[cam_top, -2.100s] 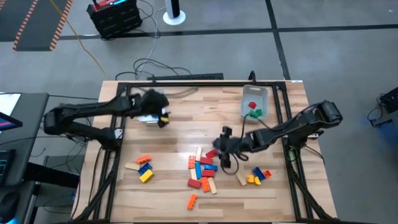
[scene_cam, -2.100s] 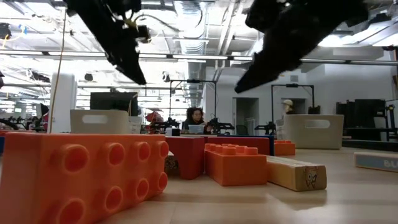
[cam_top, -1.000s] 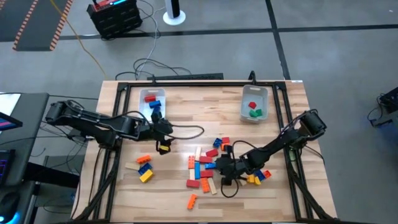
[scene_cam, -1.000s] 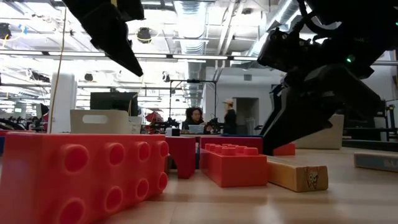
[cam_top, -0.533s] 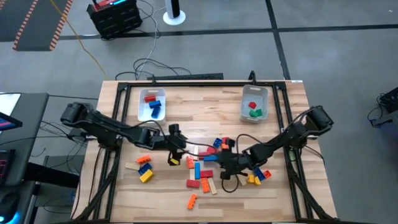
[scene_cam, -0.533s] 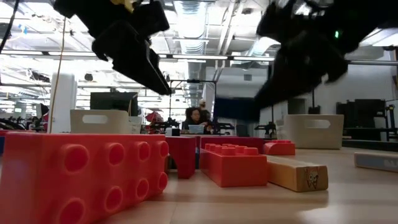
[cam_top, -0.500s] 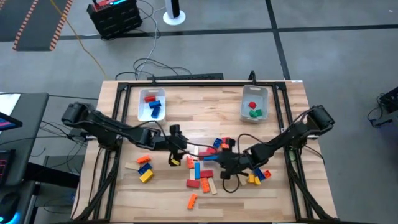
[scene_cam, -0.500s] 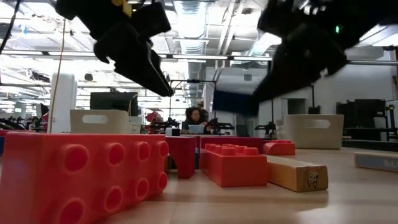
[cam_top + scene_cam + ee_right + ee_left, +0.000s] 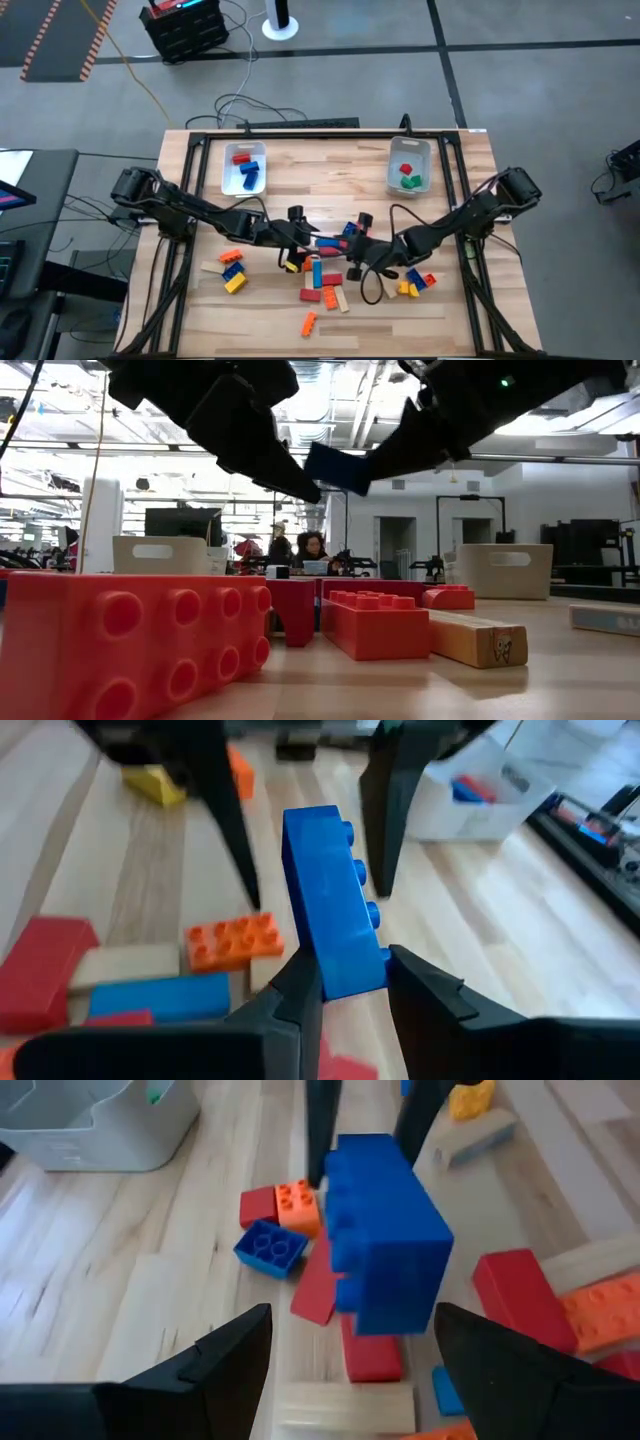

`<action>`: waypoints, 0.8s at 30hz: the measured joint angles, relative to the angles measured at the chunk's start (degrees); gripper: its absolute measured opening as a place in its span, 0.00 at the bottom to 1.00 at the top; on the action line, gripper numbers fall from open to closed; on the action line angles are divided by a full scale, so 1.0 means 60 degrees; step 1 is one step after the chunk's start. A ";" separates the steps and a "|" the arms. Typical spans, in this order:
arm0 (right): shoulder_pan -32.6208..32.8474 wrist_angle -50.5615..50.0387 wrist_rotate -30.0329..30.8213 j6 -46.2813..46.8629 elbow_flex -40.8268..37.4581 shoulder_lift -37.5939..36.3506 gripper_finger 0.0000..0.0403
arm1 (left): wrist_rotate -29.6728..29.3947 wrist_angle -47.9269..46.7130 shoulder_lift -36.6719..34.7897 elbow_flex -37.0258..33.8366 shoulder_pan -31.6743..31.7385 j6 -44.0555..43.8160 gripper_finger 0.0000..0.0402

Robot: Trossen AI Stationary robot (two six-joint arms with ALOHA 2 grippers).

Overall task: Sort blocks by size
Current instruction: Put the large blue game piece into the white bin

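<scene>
Lifting blue block [image 9: 330, 900] (off table now), right tool [image 9: 345, 982].

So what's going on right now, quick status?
Right gripper shut on a long blue block, held above the table. Left gripper open, facing that block. Loose blocks piled below; nothing blocking.

One table [image 9: 330, 165] carries two clear bins: the left bin [image 9: 243, 168] and the right bin [image 9: 408, 165]. The left bin shows one red and at least one blue piece, the right bin one red and two green. The loose blocks [image 9: 323, 280] lie in three groups, plus one lone orange block [image 9: 308, 323]. There are two hands, the left hand [image 9: 298, 240] and the right hand [image 9: 347, 246], with one blue block [image 9: 330, 243] between them. Two people [image 9: 281, 546] show far behind.
</scene>
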 joint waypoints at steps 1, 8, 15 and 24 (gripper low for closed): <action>-0.0019 0.0101 0.0001 -0.0064 0.0000 0.0000 0.30 | 0.0001 0.0147 0.0004 -0.0004 0.0004 -0.0016 0.68; -0.0184 0.0403 -0.0007 -0.0274 0.0000 0.0004 0.30 | 0.0002 0.0722 0.0000 0.0000 0.0011 0.0010 0.65; -0.0151 0.0507 0.0015 -0.0416 0.0000 0.0004 0.31 | -0.0051 0.0896 -0.0004 0.0000 0.0201 -0.0120 0.41; -0.0164 0.0384 -0.0025 -0.0416 0.0000 0.0007 0.44 | -0.0081 0.0834 -0.0051 0.0000 0.0273 -0.0135 0.20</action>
